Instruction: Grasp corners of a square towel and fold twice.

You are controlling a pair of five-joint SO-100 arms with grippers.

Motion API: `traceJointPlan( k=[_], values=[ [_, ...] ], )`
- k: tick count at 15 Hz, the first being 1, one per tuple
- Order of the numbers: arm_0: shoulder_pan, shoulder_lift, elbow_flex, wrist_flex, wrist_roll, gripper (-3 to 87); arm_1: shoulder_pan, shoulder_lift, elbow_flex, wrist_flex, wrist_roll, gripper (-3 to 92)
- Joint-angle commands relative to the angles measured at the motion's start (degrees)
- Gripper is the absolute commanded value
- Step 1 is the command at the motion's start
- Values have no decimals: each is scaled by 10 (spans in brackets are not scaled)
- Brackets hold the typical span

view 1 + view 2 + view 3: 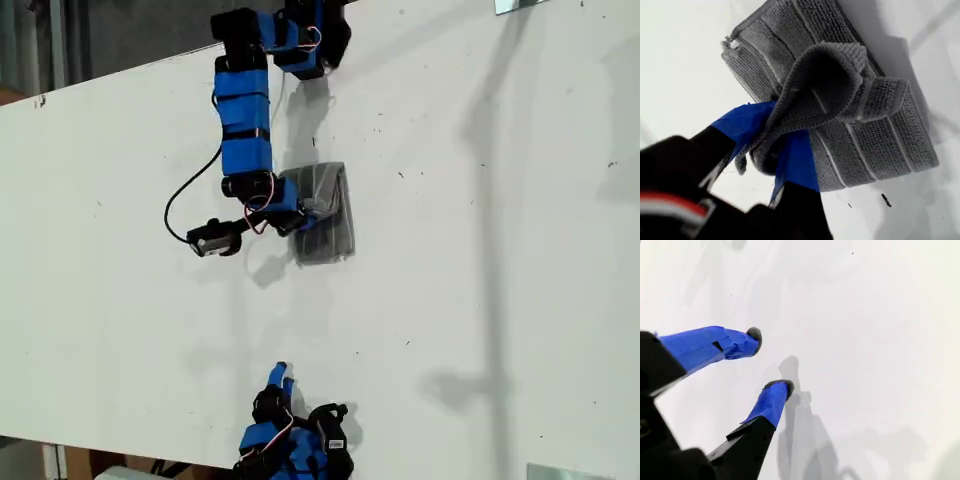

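- The towel (325,215) lies folded into a compact rectangle on the white table (480,300), in the half nearer the table's far edge as the exterior view shows it, well apart from the near edge.
- In the first wrist view the towel (840,100) shows several stacked layers, grey with thin white stripes; one flap is lifted off the stack and curls over on itself.
- My first claw (777,145) is pinching that lifted flap: the cloth is bunched between its two blue-taped fingers (797,160), and a rounded corner (741,162) of the fabric hangs down between them.
- In the exterior view my first claw (305,218) sits at the towel's edge on the exterior view's left, with its blue and black arm (245,120) reaching in from the table's far edge.
- A black cable (185,195) loops from that arm over the table on the exterior view's left.
- My second claw (771,362) is spread, its two blue-taped fingers (715,346) apart with dark tips, over bare table (865,340) and holding nothing.
- In the exterior view my second claw (280,378) is at the table's near edge, well apart from the towel.
- Small dark specks (886,200) dot the table just beside the towel.
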Motion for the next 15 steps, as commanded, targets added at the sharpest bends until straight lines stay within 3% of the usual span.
traceJointPlan(
  k=[1,3,7,15],
  values=[
    [-3,1,-4,5,-3,162,-19,-19,-53,3,-9,-2],
    [-4,1,-4,5,-4,162,-30,-36,-65,-1,-9,-2],
    [-4,0,-4,4,-3,162,-33,-60,-130,30,-20,187],
    [-4,0,-4,4,-2,162,-19,46,-161,47,-59,177]
  ],
)
